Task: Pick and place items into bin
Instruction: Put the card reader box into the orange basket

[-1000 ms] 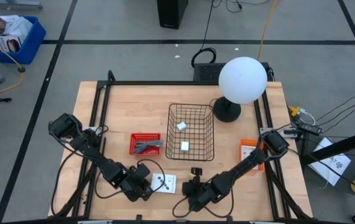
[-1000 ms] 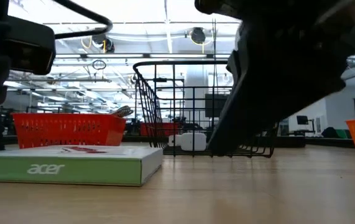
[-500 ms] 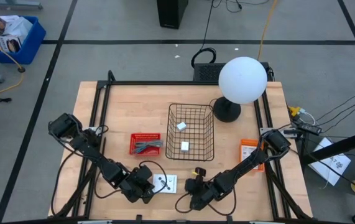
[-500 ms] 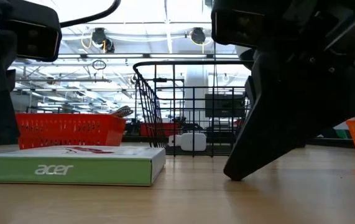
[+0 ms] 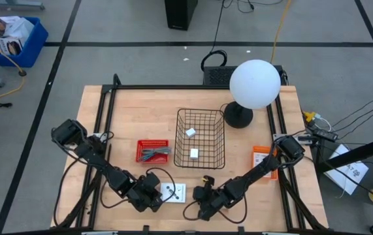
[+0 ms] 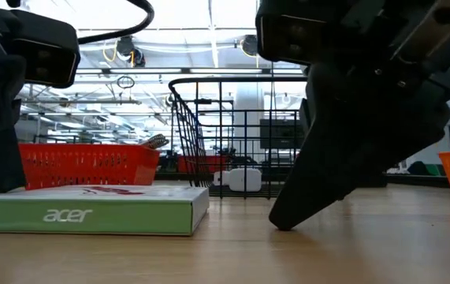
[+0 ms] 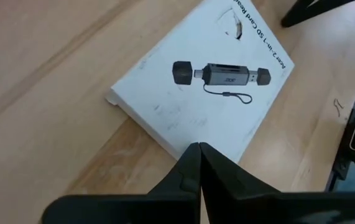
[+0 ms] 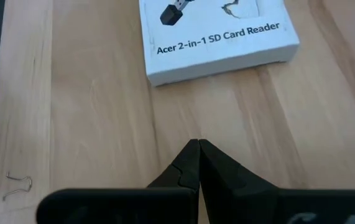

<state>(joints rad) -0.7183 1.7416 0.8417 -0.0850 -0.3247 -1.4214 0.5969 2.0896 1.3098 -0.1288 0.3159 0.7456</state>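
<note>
While both my hands sit pinched tight and carrying nothing, the white box [image 5: 172,191] lies flat on the worktop [image 5: 127,111] between them, not yet in the bin [image 5: 200,138]. My left hand [image 7: 197,155] has its tips right at the box's near edge; my right hand [image 8: 196,151] points at the box's other side, tips close to the boards with a bare strip between. Two small white items already rest inside the bin. Risk from here, as I judge it: fingers this narrow can't straddle that flat box, so any push would just skate it along the wood or wedge it against the other hand. From low down my own arms block part of the scene, and I can't tell whether my left tips actually touch the box.
</note>
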